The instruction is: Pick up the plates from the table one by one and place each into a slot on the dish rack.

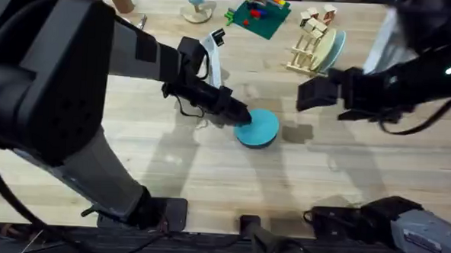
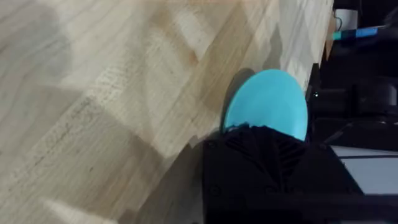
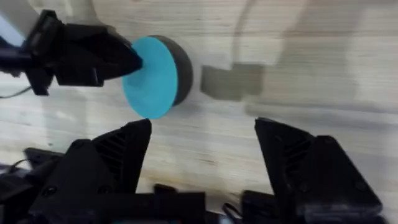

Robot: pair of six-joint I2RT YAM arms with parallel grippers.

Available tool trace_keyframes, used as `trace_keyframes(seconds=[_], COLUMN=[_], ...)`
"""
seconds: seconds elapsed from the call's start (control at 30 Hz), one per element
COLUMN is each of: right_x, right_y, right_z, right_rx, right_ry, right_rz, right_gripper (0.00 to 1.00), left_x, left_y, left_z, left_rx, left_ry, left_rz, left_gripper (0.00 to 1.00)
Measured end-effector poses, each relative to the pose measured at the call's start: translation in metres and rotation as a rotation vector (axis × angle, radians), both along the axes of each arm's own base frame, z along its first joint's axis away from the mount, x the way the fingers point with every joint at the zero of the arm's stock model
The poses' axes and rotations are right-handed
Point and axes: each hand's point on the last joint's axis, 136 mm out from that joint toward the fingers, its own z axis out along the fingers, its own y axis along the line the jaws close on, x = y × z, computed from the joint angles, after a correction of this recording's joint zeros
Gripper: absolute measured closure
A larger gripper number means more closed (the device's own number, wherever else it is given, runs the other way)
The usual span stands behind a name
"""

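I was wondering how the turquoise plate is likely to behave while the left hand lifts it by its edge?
The turquoise plate looks stiff: gripped at one edge by the left hand, it holds its flat shape. Being thin and small, it is probably light. Its smooth surface may be slippery, so it could pivot in the grip; released on edge, the round rim might roll.

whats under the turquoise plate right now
The turquoise plate is tilted up in the left gripper; beneath it lie its dark shadow and bare table. The wood directly behind the disc is hidden.
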Motion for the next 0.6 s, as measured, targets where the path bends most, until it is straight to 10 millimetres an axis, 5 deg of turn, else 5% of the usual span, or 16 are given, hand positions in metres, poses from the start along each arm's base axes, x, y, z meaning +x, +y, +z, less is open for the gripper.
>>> trace_keyframes(seconds=[0.6], right_x=[-0.013], right_y=[0.045], right_z=[-0.070], right_rx=[0.321], right_ry=[0.075], right_rz=[-0.124], right_gripper=[0.015], left_x=[0.000], left_y=[0.000], left_z=[0.000], left_rx=[-0.002], left_ry=[-0.011], left_rz=[-0.007], left_gripper=[0.961])
